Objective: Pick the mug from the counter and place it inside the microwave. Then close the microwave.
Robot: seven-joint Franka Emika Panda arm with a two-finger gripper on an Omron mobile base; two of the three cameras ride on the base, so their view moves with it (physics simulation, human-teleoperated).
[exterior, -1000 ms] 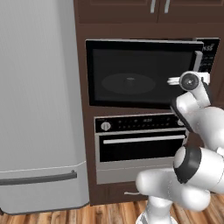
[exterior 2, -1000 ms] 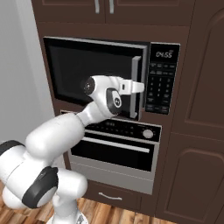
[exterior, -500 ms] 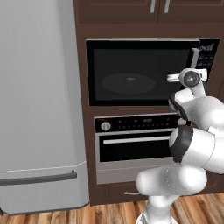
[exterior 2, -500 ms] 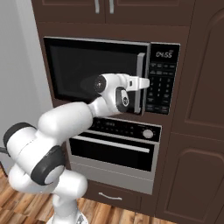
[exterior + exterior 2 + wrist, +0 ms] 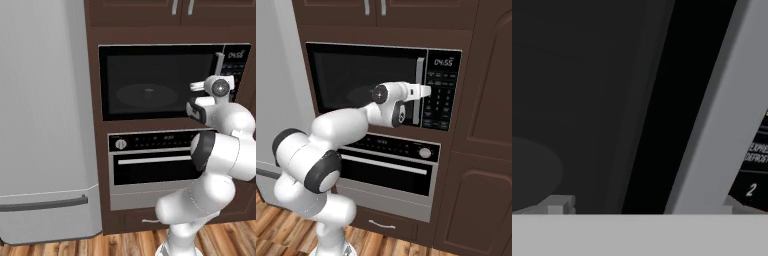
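Pressing gripper (image 5: 428, 90) at microwave (image 5: 356, 75) handle (image 5: 418, 90) (door shut).

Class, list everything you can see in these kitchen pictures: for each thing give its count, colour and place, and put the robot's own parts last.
microwave: one, black, built into the dark cabinet wall, door shut.
microwave handle: one, grey, vertical, beside the keypad.
keypad: one, black, right of the door.
oven: one, black and silver, below the microwave.
refrigerator: one, grey, left of the microwave.
upper cabinets: dark brown, above.
floor: wood.
gripper: one, white, at the handle.

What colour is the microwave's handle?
Grey; the handle of the microwave shows best in the hand view.
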